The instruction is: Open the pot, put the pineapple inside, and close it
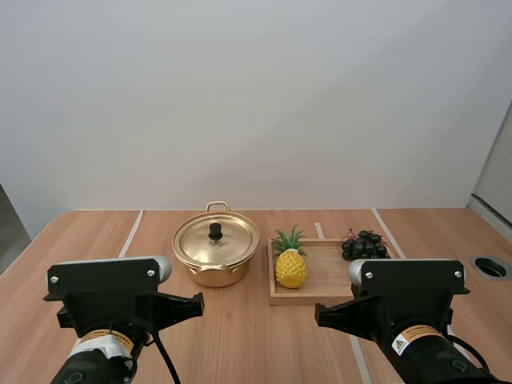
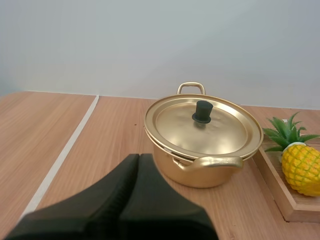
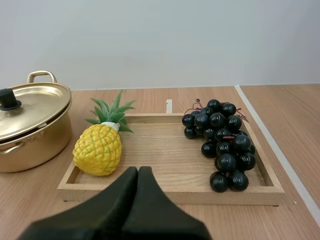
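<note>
Left end effector (image 2: 139, 157): closed, its two black fingers pressed together as one dark wedge, gripping nothing and clear of every object. Just ahead of its tips, slightly to the right, the golden pot (image 2: 200, 172) stands upright on the bench (image 2: 60, 135). Its lid (image 2: 200, 127) is seated on the rim, with the black knob (image 2: 202, 111) at the centre. One loop handle faces the end effector and the other points away from it. With the lid on, the pot's contents cannot be told.

Right end effector (image 3: 138, 171): likewise closed, fingers together in a wedge, holding and touching nothing. Directly ahead of it lies the wooden tray (image 3: 170, 194), its near rim closest to the tips. The tray holds two things. Ahead and to the left of this end effector is the pineapple (image 3: 97, 150), yellow-bodied with its green crown up, at the tray end beside the pot. Ahead and to the right is a bunch of dark grapes (image 3: 222, 145), lying along the opposite end and reaching toward the far rim. Bare tray floor separates the pineapple from the grapes. Beyond the pineapple and farther left, the pot stands just beside the tray.
</note>
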